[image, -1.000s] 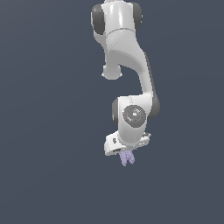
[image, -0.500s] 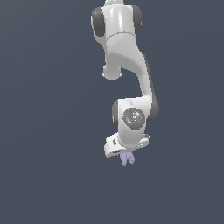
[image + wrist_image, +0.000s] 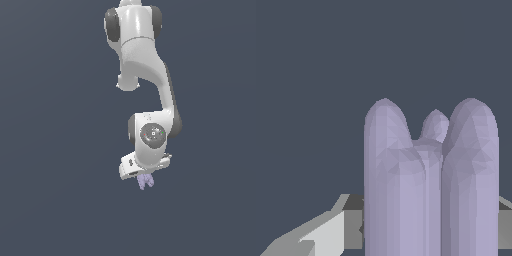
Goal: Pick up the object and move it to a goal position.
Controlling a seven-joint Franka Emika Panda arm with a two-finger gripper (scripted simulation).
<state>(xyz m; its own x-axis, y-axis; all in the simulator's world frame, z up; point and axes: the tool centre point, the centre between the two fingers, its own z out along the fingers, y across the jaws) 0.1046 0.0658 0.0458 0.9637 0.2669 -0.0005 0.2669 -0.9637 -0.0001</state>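
The white arm hangs down in the exterior view and ends in my gripper (image 3: 146,179). The gripper is shut on the object (image 3: 145,182), a small pale lavender piece with ridged folds that sticks out below the hand. In the wrist view the object (image 3: 428,185) fills the frame close up, with rounded lobes standing side by side. Grey-white fingers (image 3: 331,232) show beside it, one on each side. The object still rests on the plain grey-blue surface.
A plain dark grey-blue background fills both views. No table, goal marker or other object shows.
The arm and the held object have barely moved. The gripper has closed on the object.
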